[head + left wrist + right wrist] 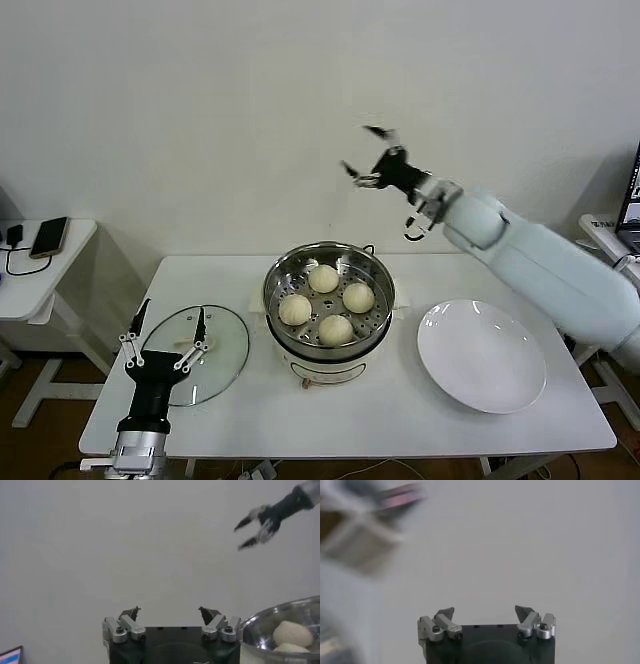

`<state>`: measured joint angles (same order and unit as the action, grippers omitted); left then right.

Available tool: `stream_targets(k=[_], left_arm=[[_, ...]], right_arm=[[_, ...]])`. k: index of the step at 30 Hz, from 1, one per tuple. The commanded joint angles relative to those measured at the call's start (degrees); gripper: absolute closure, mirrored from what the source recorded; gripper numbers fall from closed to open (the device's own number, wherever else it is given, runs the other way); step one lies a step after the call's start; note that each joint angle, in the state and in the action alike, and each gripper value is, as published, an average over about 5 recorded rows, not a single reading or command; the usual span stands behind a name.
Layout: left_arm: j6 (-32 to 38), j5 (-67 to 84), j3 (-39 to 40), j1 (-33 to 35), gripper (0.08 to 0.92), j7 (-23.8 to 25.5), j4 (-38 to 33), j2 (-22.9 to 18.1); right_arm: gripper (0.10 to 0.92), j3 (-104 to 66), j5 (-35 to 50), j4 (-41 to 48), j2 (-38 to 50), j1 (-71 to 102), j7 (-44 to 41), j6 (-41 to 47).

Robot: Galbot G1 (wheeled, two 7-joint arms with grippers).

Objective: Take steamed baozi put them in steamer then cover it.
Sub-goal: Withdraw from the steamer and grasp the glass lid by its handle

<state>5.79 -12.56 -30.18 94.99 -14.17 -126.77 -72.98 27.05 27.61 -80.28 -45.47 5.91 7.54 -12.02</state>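
Observation:
Several cream-white steamed baozi point(323, 278) lie inside the shiny steamer point(277, 272), which stands at the middle of the table; the left wrist view catches the steamer's rim point(260, 625) and two baozi point(292, 632). The clear glass cover point(228, 345) lies flat on the table to the steamer's left. My left gripper point(172, 310) point(170, 611) points upward at the cover's near-left edge, open and empty. My right gripper point(358, 148) point(484, 611) hangs high above the steamer before the wall, open and empty. It also shows far off in the left wrist view, right gripper point(238, 538).
A flat white plate point(482, 355) lies to the right of the steamer. A side table with a phone point(48, 237) stands at the far left. A laptop point(632, 195) shows at the right edge. The wall rises right behind the table.

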Motion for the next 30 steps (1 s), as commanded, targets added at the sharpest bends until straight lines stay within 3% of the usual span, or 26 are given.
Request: stream_targets(k=[1,14,30], left_arm=[[-1.2,-6.4,-0.6,-3.6,0.177,-1.0,4.8,1.3],[-0.4,-27.7,-2.5,-5.8,0.177,-1.4,18.0,3.4],[-2.9,-56.5,-3.4,-12.8,0.177,-1.4,32.2,5.0]], right_arm=[[0.203,-31.4,-0.7,-4.2,2.1,35.7,15.5,-5.2],[0.203,-47.8,-1.7,-6.1,-9.4,56.1,10.7,-7.1],[0.203,-54.2,-2.1,-9.5,-13.8,66.6,7.9,-7.7]])
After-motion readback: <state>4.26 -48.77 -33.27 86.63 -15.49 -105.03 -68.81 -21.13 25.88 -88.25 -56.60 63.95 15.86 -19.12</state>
